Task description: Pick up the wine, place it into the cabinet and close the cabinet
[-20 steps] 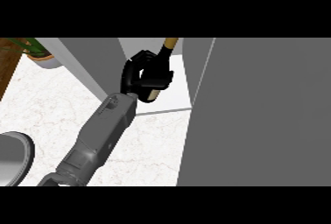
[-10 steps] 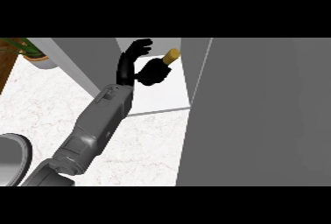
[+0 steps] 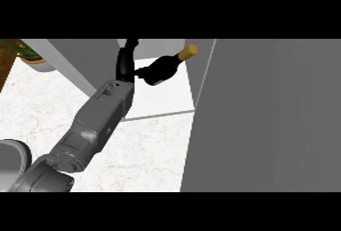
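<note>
Wine bottle (image 3: 162, 68): dark glass, gold cap, lying tilted inside the open cabinet (image 3: 166, 97), neck toward the door (image 3: 266, 117). Probably heavy, rigid, smooth, breakable; best held round the wide body, not the neck. Left hand (image 3: 126, 61): beside the bottle's base, fingers apparently straightened, touching rather than clamped. Right hand: out of view.

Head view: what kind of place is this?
Likely a kitchen counter: a white marbled countertop, a grey cabinet standing open with the wine bottle lying inside, and a potted plant at the top left corner.
</note>
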